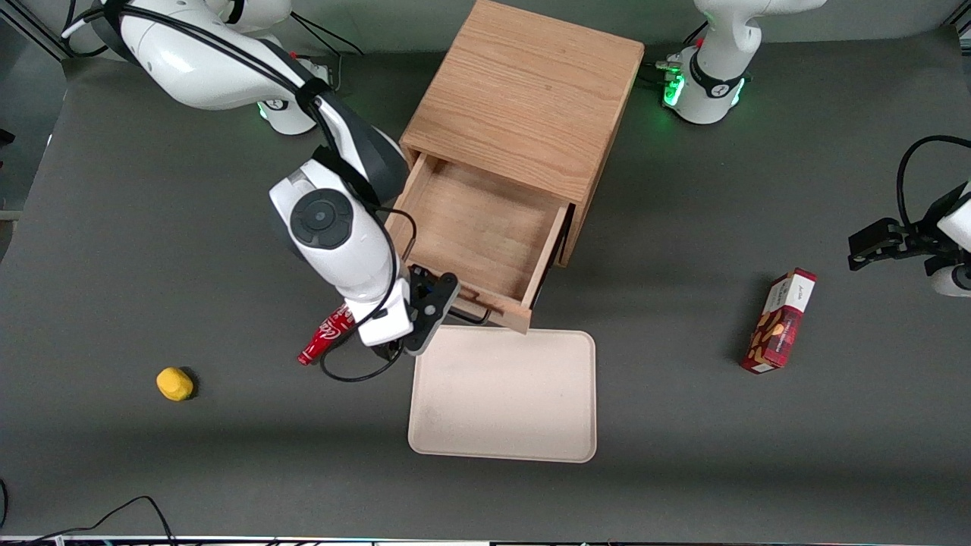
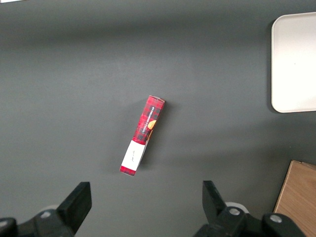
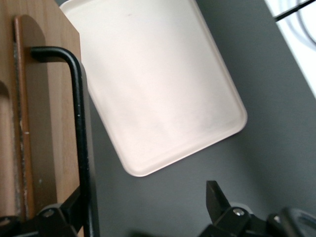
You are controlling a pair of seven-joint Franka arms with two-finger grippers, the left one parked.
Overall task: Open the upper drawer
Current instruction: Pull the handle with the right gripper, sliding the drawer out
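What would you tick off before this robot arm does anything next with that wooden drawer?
1. Upper drawer pulled out of the oak cabinet: ok, its bare inside shows.
2. Gripper position: ok, at the drawer front beside the black handle.
3. Fingers off the handle: not ok, they look open, but with one finger right against the bar.
4. Retreat path: not ok, the beige tray lies just in front of the drawer, and a red can lies partly under the arm.
5. Drawer at its end stop: cannot tell.
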